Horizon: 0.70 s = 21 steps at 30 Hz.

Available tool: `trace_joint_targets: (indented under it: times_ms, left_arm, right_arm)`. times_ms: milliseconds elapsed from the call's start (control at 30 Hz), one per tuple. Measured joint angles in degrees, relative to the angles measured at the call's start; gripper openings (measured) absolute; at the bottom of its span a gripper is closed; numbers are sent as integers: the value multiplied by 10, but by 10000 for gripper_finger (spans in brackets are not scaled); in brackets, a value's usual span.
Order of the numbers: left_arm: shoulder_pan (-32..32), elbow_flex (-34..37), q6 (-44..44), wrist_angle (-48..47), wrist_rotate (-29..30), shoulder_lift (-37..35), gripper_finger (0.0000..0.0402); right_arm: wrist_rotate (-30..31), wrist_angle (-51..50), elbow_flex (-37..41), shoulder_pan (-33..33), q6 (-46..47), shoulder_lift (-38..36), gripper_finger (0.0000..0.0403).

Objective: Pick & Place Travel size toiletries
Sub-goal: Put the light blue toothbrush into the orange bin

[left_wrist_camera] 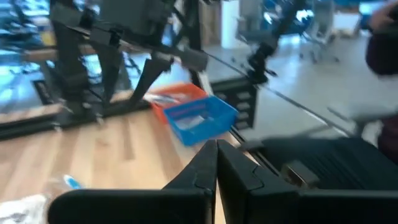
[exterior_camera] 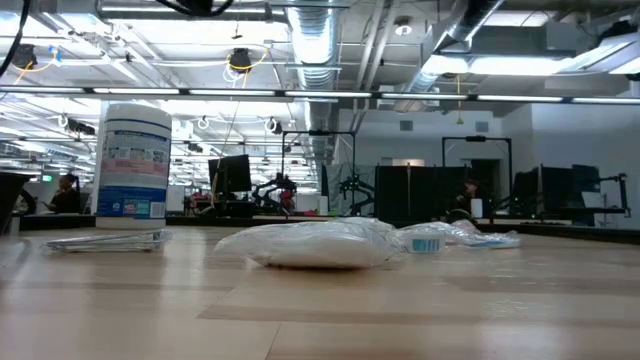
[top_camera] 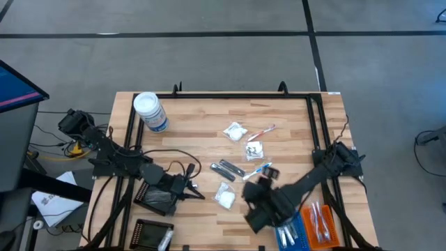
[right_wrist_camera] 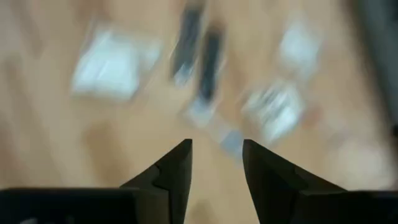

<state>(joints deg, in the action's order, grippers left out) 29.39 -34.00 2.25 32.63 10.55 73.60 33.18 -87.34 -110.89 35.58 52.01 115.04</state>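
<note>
Travel size toiletries lie loose on the wooden table: a white sachet (top_camera: 235,131), a red toothbrush (top_camera: 263,131), a silvery piece (top_camera: 254,149), dark sticks (top_camera: 228,168), a blue toothbrush (top_camera: 259,171) and another white sachet (top_camera: 224,195) (exterior_camera: 310,245). My right gripper (top_camera: 251,189) (right_wrist_camera: 216,149) hovers open over the table just right of the near sachet, slanting down, with nothing between its fingers. My left gripper (top_camera: 198,193) (left_wrist_camera: 216,152) is shut and empty, held level just left of that sachet, beside a black tray (top_camera: 157,201).
A big white-lidded jar (top_camera: 150,111) (exterior_camera: 135,160) stands at the far left. A blue tray (top_camera: 293,233) (left_wrist_camera: 199,118) and an orange tray (top_camera: 320,223) (left_wrist_camera: 174,96) sit at the near right. A second black tray (top_camera: 153,233) sits at the near left.
</note>
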Motion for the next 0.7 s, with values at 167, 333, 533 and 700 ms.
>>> trace_joint_targets:
  times_ms: [167,333,533,700]
  left_arm:
    - [-67,0,-43,46,1,0,1]
    - [-134,0,-57,102,4,0,1]
    - [-205,0,-57,219,-15,-9,1]
    - [-207,0,-55,211,-69,-12,1]
  right_arm:
    - [202,1,-43,-49,-107,0,120]
    - [390,-13,-117,-89,-169,0,119]
    - [473,-27,-158,-107,-121,-1,123]
    - [458,-26,-91,-106,-85,-1,123]
